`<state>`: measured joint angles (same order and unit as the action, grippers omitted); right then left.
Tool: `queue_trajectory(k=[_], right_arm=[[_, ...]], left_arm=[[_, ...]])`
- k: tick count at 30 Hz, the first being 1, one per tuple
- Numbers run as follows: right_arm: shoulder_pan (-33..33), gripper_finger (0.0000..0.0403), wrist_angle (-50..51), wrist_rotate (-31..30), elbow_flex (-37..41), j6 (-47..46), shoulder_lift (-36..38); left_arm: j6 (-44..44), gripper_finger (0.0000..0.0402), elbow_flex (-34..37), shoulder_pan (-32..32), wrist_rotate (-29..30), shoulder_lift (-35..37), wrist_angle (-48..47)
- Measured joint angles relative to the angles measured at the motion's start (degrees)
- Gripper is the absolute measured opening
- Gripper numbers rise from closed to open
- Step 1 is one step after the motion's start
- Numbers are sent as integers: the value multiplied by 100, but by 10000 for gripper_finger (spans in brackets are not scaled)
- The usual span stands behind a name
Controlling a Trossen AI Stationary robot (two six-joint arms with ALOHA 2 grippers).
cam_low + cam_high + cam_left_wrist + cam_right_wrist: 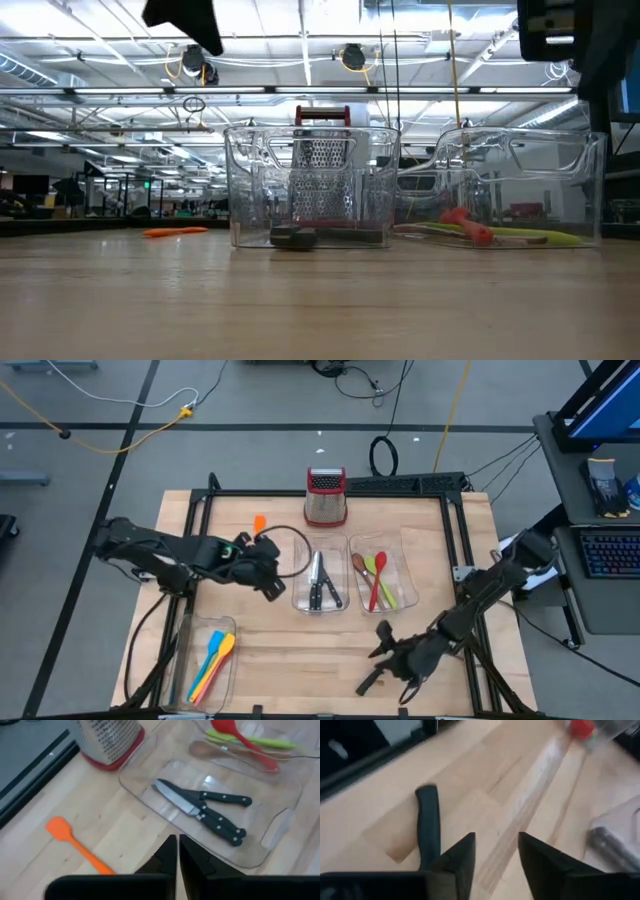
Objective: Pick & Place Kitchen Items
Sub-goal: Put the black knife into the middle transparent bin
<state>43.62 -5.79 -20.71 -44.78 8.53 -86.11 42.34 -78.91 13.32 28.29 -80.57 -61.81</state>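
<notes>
Left gripper (177, 851), jaws pressed together, is hanging over bare table (125, 825) between spatula (75, 845) and knife tray (280, 827) edge; right gripper (495, 851), jaws spread, is hovering beside a black handle (429, 822).

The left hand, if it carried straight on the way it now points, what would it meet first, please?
Most likely the clear tray holding the black-handled knives: the shut left hand points at its near rim across bare wood. The orange spatula lies off to one side. Depth is uncertain.
</notes>
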Motion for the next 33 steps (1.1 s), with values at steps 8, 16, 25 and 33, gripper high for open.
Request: queue_trajectory(k=[8,16,25,33], right_arm=[[60,216,535,729,-745,-534,-776],[89,249,1088,1171,-1018,-1078,-1145],[-324,247,918,1663,-1035,-1167,-1817],[-537,183,1168,1833,-1035,-1239,-2329]], left_arm=[[-21,6,1103,181,21,1105,559],[134,17,1929,207,197,2144,1005],[260,46,2344,219,140,2436,1251],[257,47,2451,219,112,2437,1245]])
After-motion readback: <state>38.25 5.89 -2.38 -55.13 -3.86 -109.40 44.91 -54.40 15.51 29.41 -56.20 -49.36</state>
